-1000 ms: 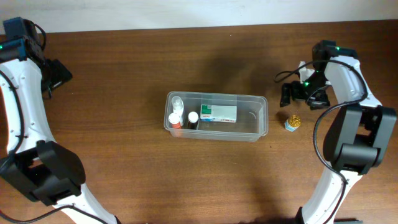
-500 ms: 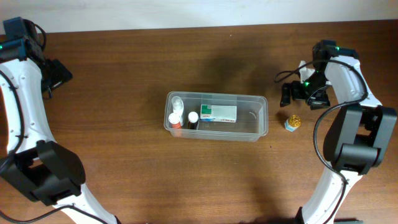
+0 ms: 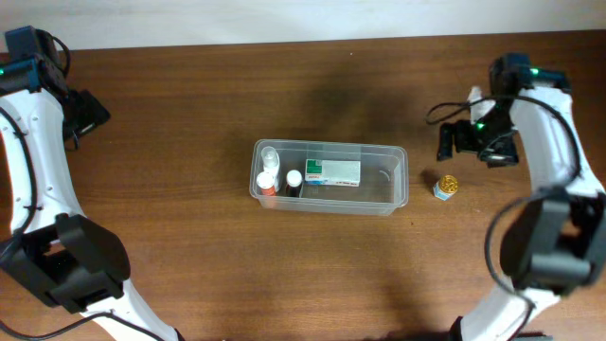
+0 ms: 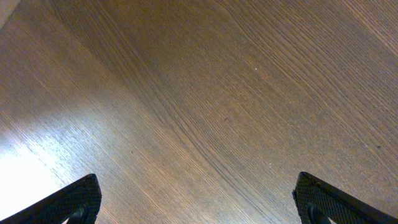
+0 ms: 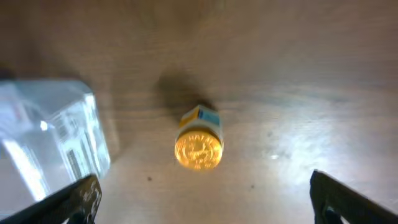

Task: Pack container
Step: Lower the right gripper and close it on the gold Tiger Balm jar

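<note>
Your right hand (image 3: pixel 473 145) hung released, its fingers spread wide and holding nothing, above a small jar (image 3: pixel 446 187) that stood upright on the table (image 3: pixel 189 237) at the right of the overhead frame, just beside the short right wall of the container (image 3: pixel 383 185). The container sat at the centre of that frame: a clear, thin-walled plastic tub with rounded corners and a rim, probably light enough to slide on smooth wood-grain. In the wrist view the jar (image 5: pixel 199 146) showed a shiny gold lid and a blue-and-yellow label, with the container (image 5: pixel 56 134) at the left edge. If you came down off-centre, one finger would likely have met the round jar first and tipped or rolled it; the finger nearer the tub could also have clipped its rim and shoved it. Inside lay a green-and-white carton (image 3: pixel 333 172) and small white-capped bottles (image 3: pixel 270 175) at the left end, so only the right end looked free, and a careless drop might have landed on the carton. Your left hand (image 3: pixel 85 114) was released too, over bare wood in the upper left.
</note>
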Controlling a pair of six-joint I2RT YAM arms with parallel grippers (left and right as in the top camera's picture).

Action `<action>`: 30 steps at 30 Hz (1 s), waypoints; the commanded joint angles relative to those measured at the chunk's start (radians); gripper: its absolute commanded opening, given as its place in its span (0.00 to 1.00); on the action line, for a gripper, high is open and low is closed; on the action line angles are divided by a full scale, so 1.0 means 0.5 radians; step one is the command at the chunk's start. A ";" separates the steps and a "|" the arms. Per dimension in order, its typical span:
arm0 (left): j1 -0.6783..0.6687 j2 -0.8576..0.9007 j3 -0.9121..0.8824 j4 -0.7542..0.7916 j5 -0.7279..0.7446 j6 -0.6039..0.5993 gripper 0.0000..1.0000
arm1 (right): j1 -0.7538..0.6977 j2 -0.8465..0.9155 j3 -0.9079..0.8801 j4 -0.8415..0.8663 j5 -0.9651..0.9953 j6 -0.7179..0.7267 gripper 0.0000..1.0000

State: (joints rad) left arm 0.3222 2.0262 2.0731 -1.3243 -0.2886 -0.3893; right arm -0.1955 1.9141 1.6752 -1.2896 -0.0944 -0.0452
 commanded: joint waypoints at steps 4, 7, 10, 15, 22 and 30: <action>0.003 0.013 0.026 -0.002 -0.008 0.002 0.99 | -0.005 -0.427 -0.600 0.470 0.099 0.156 0.98; 0.003 0.013 0.026 -0.002 -0.008 0.002 0.99 | -0.003 -0.455 -0.796 0.645 0.082 0.159 0.98; 0.003 0.013 0.026 -0.002 -0.008 0.002 0.99 | 0.000 -0.414 -0.916 0.761 0.071 0.152 0.98; 0.003 0.013 0.026 -0.002 -0.008 0.002 0.99 | -0.001 -0.338 -0.949 0.895 0.102 0.073 0.97; 0.003 0.013 0.026 -0.002 -0.008 0.002 0.99 | 0.000 -0.301 -0.950 0.929 0.026 -0.005 0.86; 0.003 0.013 0.026 -0.002 -0.008 0.002 0.99 | 0.108 -0.233 -0.949 1.011 0.071 -0.076 0.85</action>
State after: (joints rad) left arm 0.3222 2.0262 2.0731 -1.3247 -0.2886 -0.3893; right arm -0.1806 1.7885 1.2049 -0.7963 -0.0711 -0.0490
